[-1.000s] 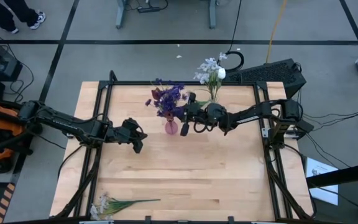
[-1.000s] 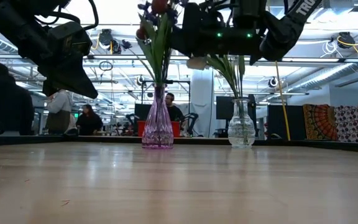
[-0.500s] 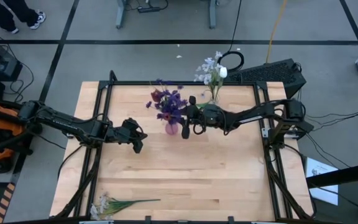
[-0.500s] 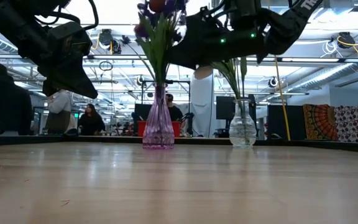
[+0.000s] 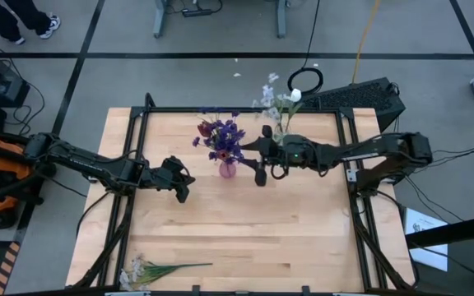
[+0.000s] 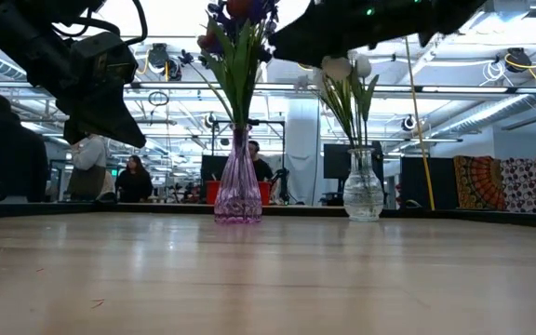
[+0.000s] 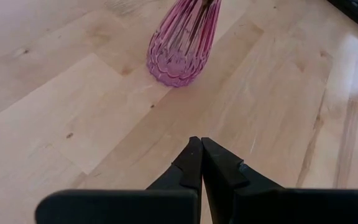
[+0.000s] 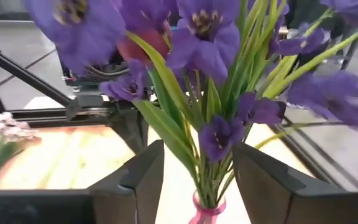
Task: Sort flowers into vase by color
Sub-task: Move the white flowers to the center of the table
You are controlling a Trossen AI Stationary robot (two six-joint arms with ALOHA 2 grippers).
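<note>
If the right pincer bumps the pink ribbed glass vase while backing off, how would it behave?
The pink ribbed glass vase looks tip-prone: narrow neck, small flared base, tall purple and red flowers loading it high. On the smooth wooden table it may slide first. Being glass, it probably breaks if toppled.

A light wooden table (image 5: 245, 230) with a black metal frame (image 5: 220, 110) fills the scene; seated people (image 6: 7, 154) show in the room behind.

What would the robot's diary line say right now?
right gripper: open, beside pink vase | left gripper: shut, waiting | flower spray: lying on table
</note>
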